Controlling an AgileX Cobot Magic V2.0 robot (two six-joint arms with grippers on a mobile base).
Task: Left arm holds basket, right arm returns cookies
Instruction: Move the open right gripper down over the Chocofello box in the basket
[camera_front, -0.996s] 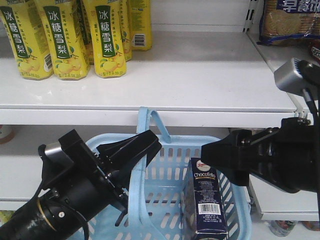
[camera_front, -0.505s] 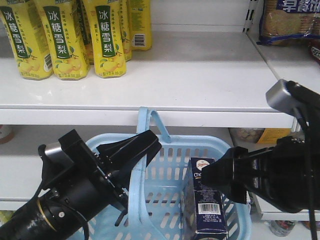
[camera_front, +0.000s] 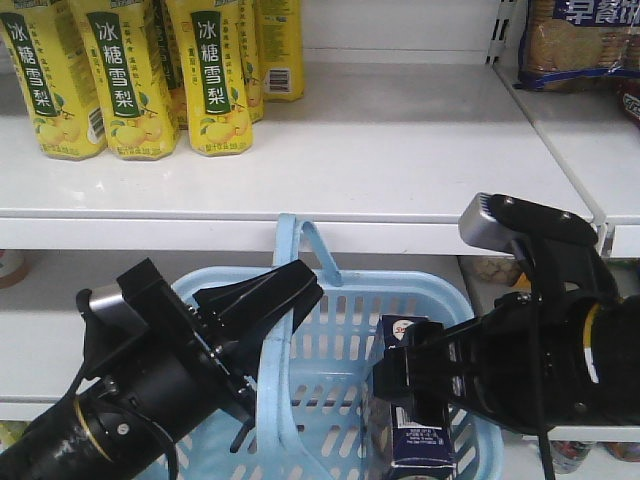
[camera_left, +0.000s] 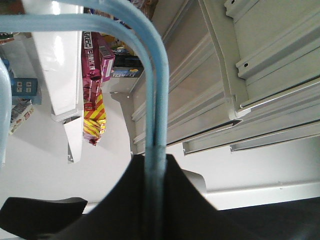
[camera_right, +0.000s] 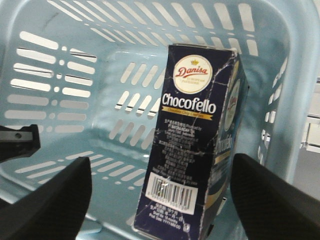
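Note:
The light blue basket (camera_front: 352, 283) hangs in front of the shelves, and my left gripper (camera_front: 296, 288) is shut on its hoop handle (camera_left: 155, 100). In the left wrist view the handle runs straight down between the black jaws of the left gripper (camera_left: 155, 167). The navy Chocofello cookies carton (camera_right: 192, 135) stands upright in the basket's right part (camera_front: 412, 442). My right gripper (camera_front: 398, 366) reaches into the basket from the right. In the right wrist view the right gripper (camera_right: 162, 167) is open. One finger is on each side of the carton, with a wide gap on the left.
Yellow drink cartons (camera_front: 130, 80) stand on the upper white shelf (camera_front: 400, 160), whose front edge (camera_front: 200, 232) runs just above the basket handle. A biscuit pack (camera_front: 580, 40) sits at the top right. Snack packs (camera_left: 92, 85) hang on a neighbouring shelf unit.
My right arm has swung left and down into the basket, so its open fingers now flank the cookies carton. The left arm and the basket have not moved.

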